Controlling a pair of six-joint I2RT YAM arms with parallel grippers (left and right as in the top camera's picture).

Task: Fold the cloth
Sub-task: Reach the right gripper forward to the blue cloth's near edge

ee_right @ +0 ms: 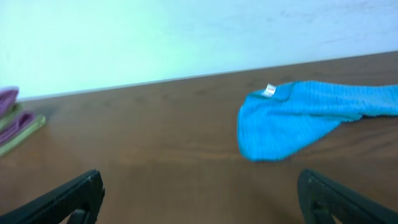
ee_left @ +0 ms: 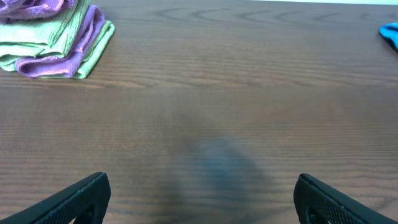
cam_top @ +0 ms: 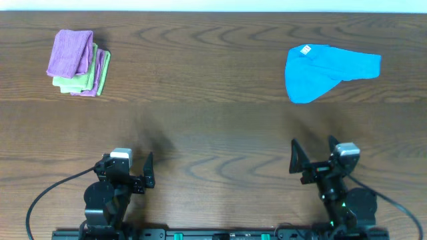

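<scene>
A crumpled blue cloth (cam_top: 323,70) with a small white tag lies at the far right of the wooden table. It also shows in the right wrist view (ee_right: 298,118), and its edge shows in the left wrist view (ee_left: 390,34). My left gripper (cam_top: 127,175) is open and empty near the front left (ee_left: 202,199). My right gripper (cam_top: 313,160) is open and empty near the front right, well short of the blue cloth (ee_right: 199,199).
A stack of folded purple and green cloths (cam_top: 77,63) sits at the far left, also in the left wrist view (ee_left: 53,37) and at the right wrist view's left edge (ee_right: 15,121). A white wall runs behind the table's far edge (ee_right: 155,37).
</scene>
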